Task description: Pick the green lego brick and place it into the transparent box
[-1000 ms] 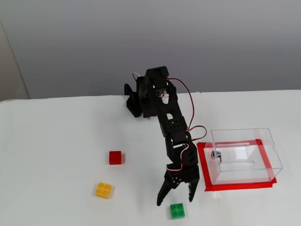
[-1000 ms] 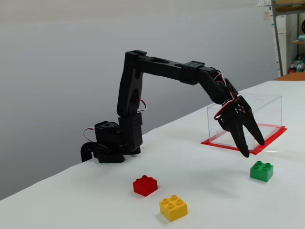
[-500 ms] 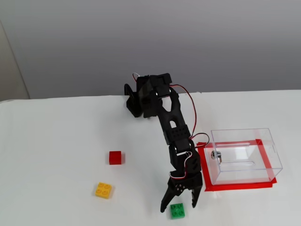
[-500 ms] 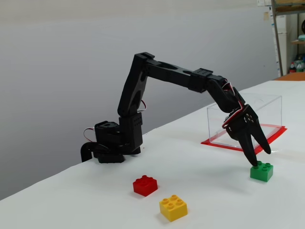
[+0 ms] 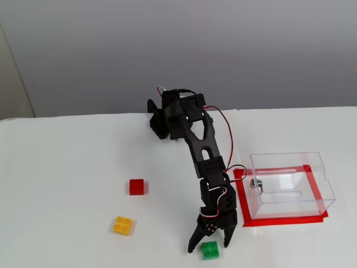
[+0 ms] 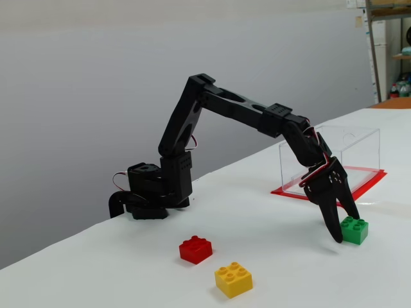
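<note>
Lowered since a second ago, the gripper [image 5: 210,245] in a fixed view straddles the green lego brick [image 5: 210,250] with jaws spread, left of the transparent box [image 5: 290,184]; the other fixed view shows the brick [image 6: 354,230] on the table, likely light, stiff, slick, best pinched across flat sides.

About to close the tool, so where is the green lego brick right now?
In both fixed views the green lego brick sits on the table between the open tool's fingertips, in front of the transparent box.
</note>
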You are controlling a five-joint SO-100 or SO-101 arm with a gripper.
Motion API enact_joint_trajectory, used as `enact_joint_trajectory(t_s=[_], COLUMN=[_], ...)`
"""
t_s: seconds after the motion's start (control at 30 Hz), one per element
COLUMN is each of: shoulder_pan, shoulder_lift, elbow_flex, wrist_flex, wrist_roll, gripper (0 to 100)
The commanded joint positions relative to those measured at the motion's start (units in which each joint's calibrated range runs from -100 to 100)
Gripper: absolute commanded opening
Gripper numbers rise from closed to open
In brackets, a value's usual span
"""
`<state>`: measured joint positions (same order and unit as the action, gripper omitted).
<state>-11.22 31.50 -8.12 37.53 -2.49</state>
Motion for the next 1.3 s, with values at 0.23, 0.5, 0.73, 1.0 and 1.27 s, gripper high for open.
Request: enact_joint_trajectory(t_s=[0.23, 0.5, 0.73, 1.0, 1.27], shoulder_pan=[0.9, 0.9, 0.9, 1.79, 3.2], shoulder_lift=[-0.83, -0.74, -1.0, -1.68, -1.93], elbow_flex=[-2.73, -2.73, -2.55, -2.28, -2.64], wrist_flex=[-0.54, -0.54, -0.54, -0.46, -0.02], wrist_roll=[0.14, 0.14, 0.19, 0.09, 0.25], gripper=[42, 29, 12, 12, 12])
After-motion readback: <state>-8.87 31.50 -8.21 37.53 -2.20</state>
